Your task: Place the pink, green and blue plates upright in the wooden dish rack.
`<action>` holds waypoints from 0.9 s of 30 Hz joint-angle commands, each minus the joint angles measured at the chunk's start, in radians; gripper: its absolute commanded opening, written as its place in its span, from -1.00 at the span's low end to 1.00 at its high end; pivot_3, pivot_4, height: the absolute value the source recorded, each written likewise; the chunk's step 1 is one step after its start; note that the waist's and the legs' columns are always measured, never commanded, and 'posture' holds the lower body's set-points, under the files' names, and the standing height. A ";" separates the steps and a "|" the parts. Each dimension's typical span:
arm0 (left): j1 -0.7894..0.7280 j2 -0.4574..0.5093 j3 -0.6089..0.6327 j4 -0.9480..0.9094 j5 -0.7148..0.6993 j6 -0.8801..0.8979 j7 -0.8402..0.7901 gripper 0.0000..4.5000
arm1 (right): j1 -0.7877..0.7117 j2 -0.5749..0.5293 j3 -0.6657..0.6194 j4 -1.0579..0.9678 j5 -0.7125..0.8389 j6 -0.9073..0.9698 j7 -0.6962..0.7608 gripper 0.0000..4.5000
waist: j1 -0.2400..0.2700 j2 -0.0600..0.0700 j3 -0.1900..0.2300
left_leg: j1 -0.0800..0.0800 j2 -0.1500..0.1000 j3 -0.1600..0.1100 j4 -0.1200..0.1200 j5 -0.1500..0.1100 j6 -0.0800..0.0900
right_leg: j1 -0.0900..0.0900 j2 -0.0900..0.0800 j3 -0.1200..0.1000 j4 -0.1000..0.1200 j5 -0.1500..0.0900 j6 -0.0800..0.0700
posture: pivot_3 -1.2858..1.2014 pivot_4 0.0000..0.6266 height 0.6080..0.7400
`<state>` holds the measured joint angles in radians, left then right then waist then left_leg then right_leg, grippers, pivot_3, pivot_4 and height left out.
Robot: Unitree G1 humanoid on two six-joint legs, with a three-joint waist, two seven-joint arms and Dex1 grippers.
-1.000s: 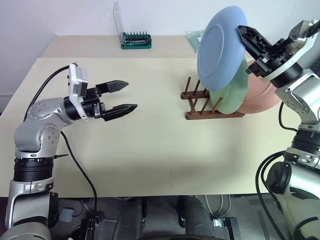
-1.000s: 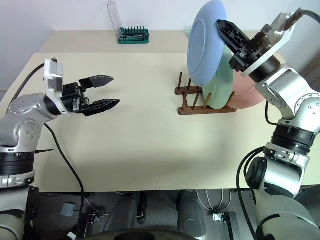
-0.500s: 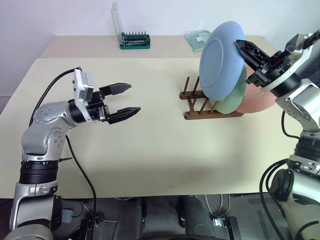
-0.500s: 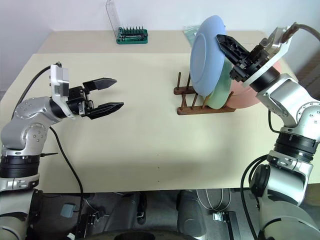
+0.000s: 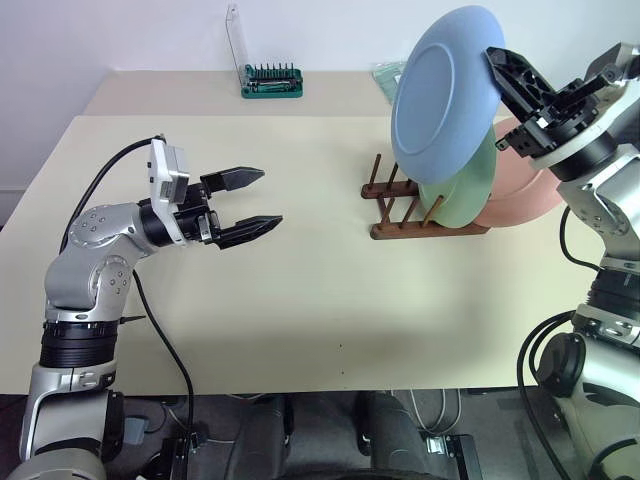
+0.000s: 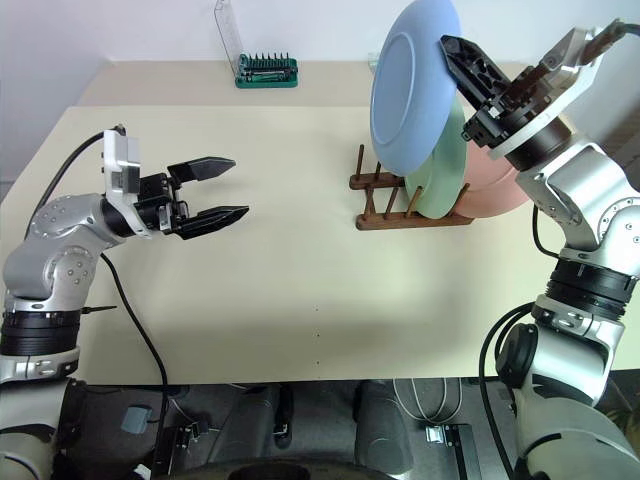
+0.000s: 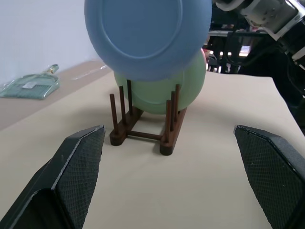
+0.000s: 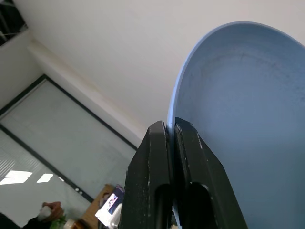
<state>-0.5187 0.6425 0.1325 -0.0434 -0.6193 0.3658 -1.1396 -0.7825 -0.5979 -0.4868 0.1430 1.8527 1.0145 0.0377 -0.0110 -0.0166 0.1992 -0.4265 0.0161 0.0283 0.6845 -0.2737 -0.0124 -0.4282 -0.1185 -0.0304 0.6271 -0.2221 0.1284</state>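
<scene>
Blue plate (image 5: 447,95) is up in the air at about one o'clock from the table's middle, pinched by its rim in my right gripper (image 5: 507,78), fingers clamped tight on the edge; it hangs tilted just above the wooden dish rack (image 5: 405,212), clear of the pegs. Green plate (image 5: 468,190) stands upright in the rack behind it, its upper part covered by the blue one. Pink plate (image 5: 520,190) sits at the rack's far right end, mostly hidden behind the green plate and my right arm, so I can't tell how it's seated. My left gripper (image 5: 248,203) hovers over the table (image 5: 300,300) at nine o'clock, fingers spread wide, holding nothing, pointing toward the rack. At twelve o'clock, near the table's back edge, a green bit holder (image 5: 271,82) stands, too small to read in detail
</scene>
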 commanded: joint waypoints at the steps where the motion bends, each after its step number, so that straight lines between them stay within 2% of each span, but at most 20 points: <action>1: -0.013 0.001 0.008 -0.025 -0.003 -0.011 0.004 0.98 | 0.013 0.007 -0.002 -0.061 0.049 -0.022 -0.009 -1.00 | 0.000 0.000 0.000 | 0.000 0.000 0.000 0.000 0.000 0.000 | 0.000 0.000 0.000 0.000 0.000 0.000 | 0.03 -0.52 0.76; 15: -0.012 0.006 0.008 -0.037 -0.004 -0.008 0.012 0.98 | 0.101 0.016 0.019 -0.034 0.024 -0.054 0.009 -1.00 | 0.000 0.000 0.000 | 0.000 0.000 0.000 0.000 0.000 0.000 | 0.000 0.000 0.000 0.000 0.000 0.000 | 0.03 -0.52 0.76; 23: -0.012 0.004 0.012 -0.037 -0.006 -0.008 0.024 0.98 | 0.088 0.028 0.034 0.004 -0.082 -0.050 0.090 -1.00 | 0.000 0.000 0.000 | 0.000 0.000 0.000 0.000 0.000 0.000 | 0.000 0.000 0.000 0.000 0.000 0.000 | 0.03 -0.52 0.76; 26: -0.012 0.002 0.011 -0.038 0.002 -0.017 0.032 1.00 | 0.079 0.035 0.039 0.013 -0.065 -0.033 0.086 -0.58 | 0.000 0.000 0.000 | 0.000 0.000 0.000 0.000 0.000 0.000 | 0.000 0.000 0.000 0.000 0.000 0.000 | 0.03 -0.52 0.76; 27: -0.012 0.002 0.011 -0.038 0.005 -0.021 0.034 1.00 | 0.078 0.036 0.042 0.010 -0.072 -0.032 0.089 -0.34 | 0.000 0.000 0.000 | 0.000 0.000 0.000 0.000 0.000 0.000 | 0.000 0.000 0.000 0.000 0.000 0.000 | 0.03 -0.52 0.76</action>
<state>-0.5186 0.6415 0.1317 -0.0465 -0.6186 0.3645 -1.1088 -0.6748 -0.5644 -0.4349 0.1691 1.7640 0.9803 0.1090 -0.0109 -0.0166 0.1992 -0.4265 0.0161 0.0283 0.6845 -0.2737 -0.0124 -0.4282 -0.1185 -0.0304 0.6271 -0.2221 0.1284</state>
